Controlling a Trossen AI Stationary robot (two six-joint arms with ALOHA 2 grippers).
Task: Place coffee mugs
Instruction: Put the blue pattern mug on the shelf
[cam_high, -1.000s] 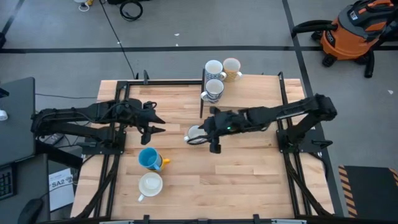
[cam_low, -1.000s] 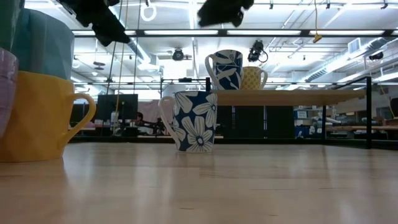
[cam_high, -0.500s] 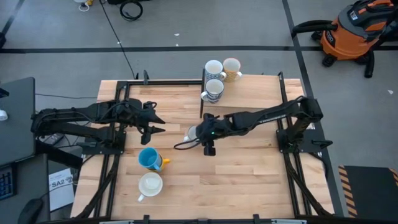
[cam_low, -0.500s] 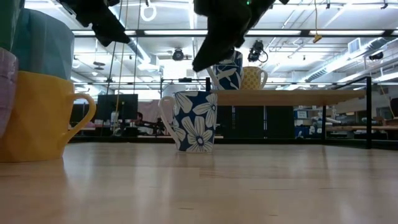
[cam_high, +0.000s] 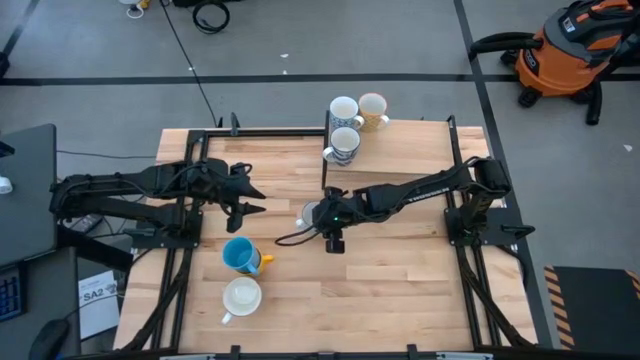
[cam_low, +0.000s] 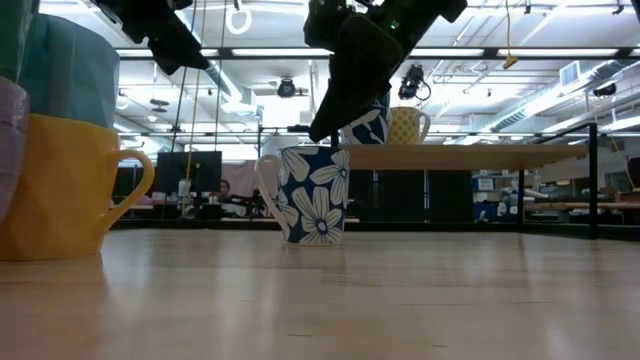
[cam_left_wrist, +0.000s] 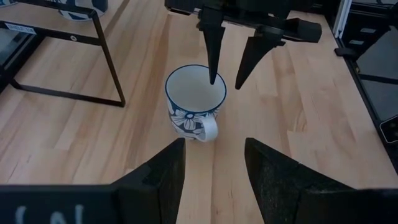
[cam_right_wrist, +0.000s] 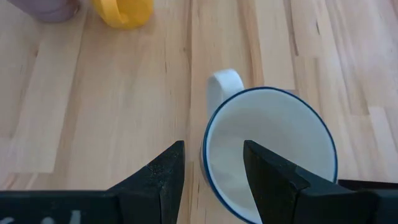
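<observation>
**Q:** Locating the working arm first: which pincer is at the floral mug, and where does that mug stand?

**A:** The right pincer (cam_high: 327, 226) hangs directly over the blue-and-white floral mug (cam_high: 313, 214), which stands upright near the middle of the counter (cam_high: 400, 280), just in front of the black-framed raised shelf (cam_high: 420, 150). Three other mugs (cam_high: 345, 135) already sit on that shelf. A bright blue mug (cam_high: 238, 254) and a white mug (cam_high: 241, 297) wait nearer the front of the counter, well apart from the floral one.

**Q:** How do the fingers stand relative to the rim?

**A:** They are apart, gripping nothing. In the left wrist view one finger (cam_left_wrist: 212, 46) points down into the mug's mouth while the other comes down just outside the wall, so the rim lies between them. The right wrist view agrees: the near part of the rim shows in the gap between the two fingers.

**Q:** Which way does the handle lie?

**A:** It points away from the straddled part of the rim, toward the left arm, leaving the wall under the pincer free of it.

**Q:** Which arm is nearer?

**A:** The right, plainly. The left pincer (cam_high: 248, 195) waits off to the side, its fingers likewise apart and empty. By judgement, closing on the wall is what the next move calls for.
</observation>
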